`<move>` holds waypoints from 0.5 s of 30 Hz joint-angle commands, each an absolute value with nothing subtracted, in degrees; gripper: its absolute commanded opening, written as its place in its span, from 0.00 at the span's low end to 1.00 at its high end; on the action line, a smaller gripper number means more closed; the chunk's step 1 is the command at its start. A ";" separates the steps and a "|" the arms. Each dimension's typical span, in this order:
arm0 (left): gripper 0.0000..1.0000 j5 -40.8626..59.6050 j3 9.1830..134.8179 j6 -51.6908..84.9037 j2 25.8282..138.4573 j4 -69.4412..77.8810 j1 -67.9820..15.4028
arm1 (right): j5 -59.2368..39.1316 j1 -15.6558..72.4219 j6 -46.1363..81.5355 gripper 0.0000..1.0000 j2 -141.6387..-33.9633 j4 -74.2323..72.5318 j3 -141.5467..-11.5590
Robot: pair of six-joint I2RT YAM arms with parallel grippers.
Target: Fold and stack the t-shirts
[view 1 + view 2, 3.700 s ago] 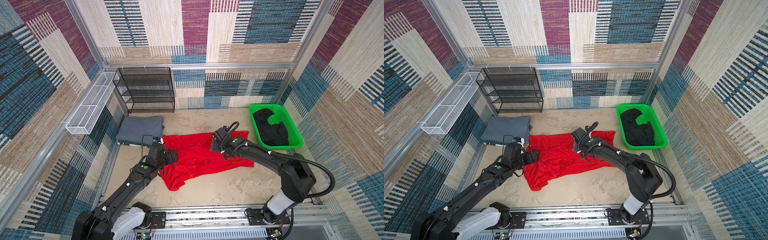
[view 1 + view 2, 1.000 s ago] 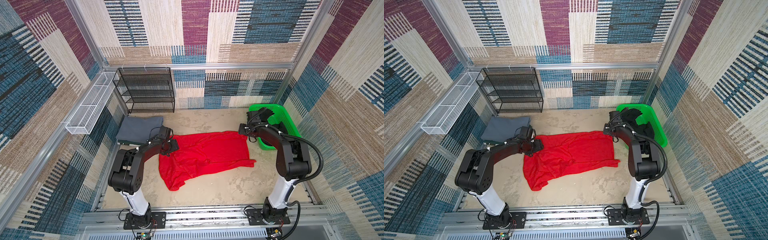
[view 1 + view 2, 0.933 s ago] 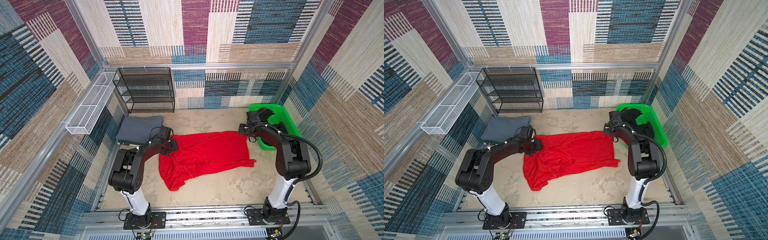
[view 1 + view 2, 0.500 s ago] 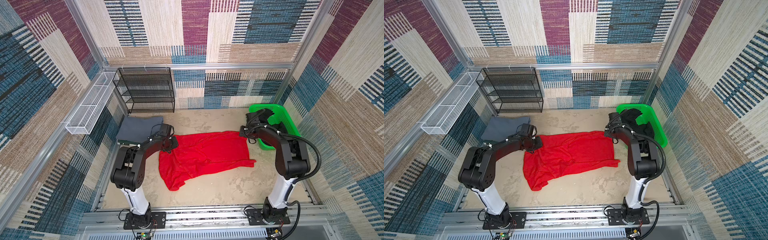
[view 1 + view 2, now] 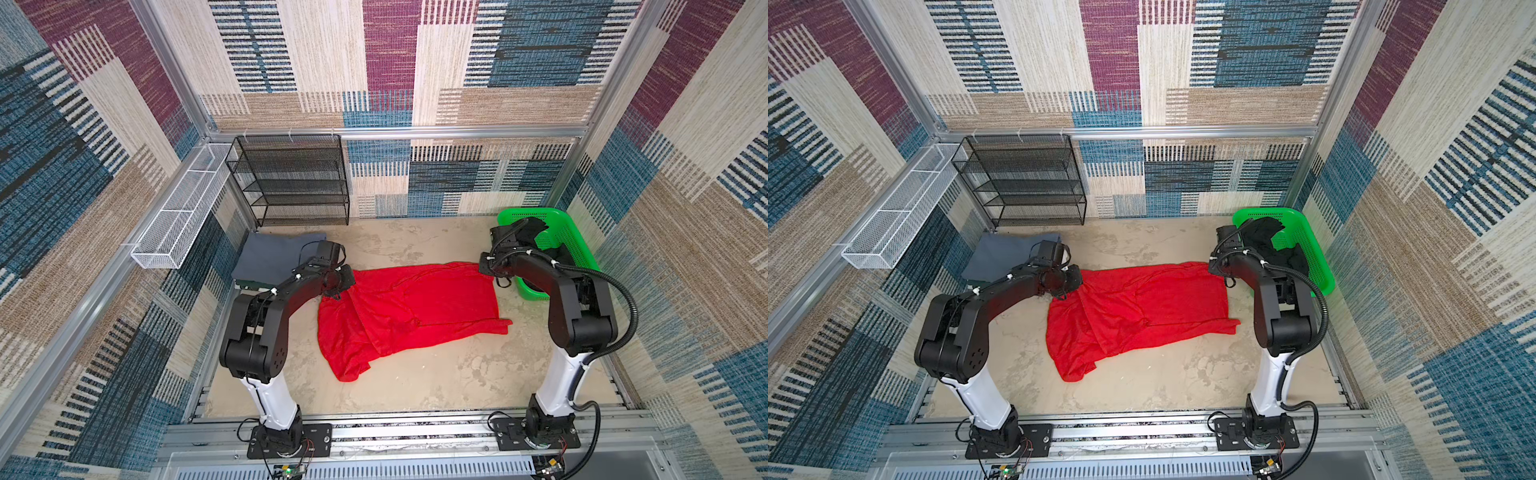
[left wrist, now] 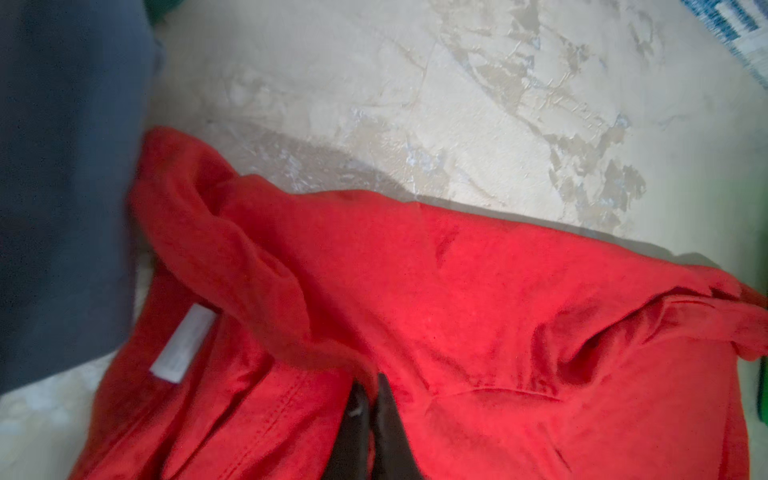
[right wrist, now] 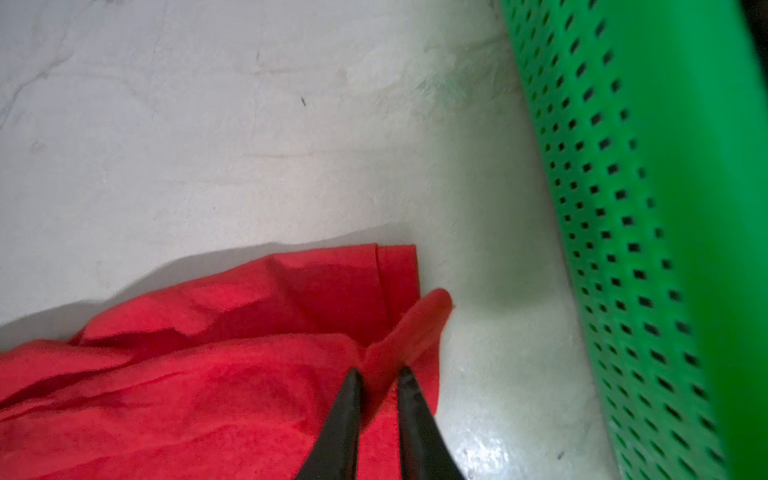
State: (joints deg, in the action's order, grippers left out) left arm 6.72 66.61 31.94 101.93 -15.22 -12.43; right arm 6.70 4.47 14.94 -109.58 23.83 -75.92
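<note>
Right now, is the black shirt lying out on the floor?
No, the black shirt is bunched up inside the green basket, not spread on the floor.

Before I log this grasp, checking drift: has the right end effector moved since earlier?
Yes: the right end effector went rightward across the red t-shirt, to beside the green basket.

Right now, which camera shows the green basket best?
A top view: both top views show nearly the whole green basket, rim and all, with the black t-shirt inside. The right wrist view shows only its holey side wall, close and blurry. The left wrist view shows just a green sliver at the picture's edge.
</note>
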 commanded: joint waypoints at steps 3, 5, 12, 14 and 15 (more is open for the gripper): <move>0.00 6.74 66.53 30.47 100.68 -15.52 -10.69 | 8.22 4.48 14.33 0.06 -110.17 22.50 -77.47; 0.00 7.08 66.53 30.56 100.72 -15.38 -10.03 | 8.12 4.48 14.34 0.00 -110.70 22.86 -78.53; 0.00 7.77 66.10 31.29 100.55 -14.49 -8.40 | 8.11 4.48 13.83 0.00 -110.93 22.28 -80.17; 0.00 7.78 65.93 31.39 100.38 -14.29 -7.88 | 8.67 4.48 13.54 0.00 -110.92 22.00 -81.16; 0.00 7.76 65.86 31.39 100.28 -14.19 -7.66 | 9.13 4.50 13.56 0.00 -110.89 21.70 -81.19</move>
State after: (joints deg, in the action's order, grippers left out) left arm 7.81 66.24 31.99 100.92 -15.18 -8.23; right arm 7.79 4.49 14.09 -111.00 23.79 -80.42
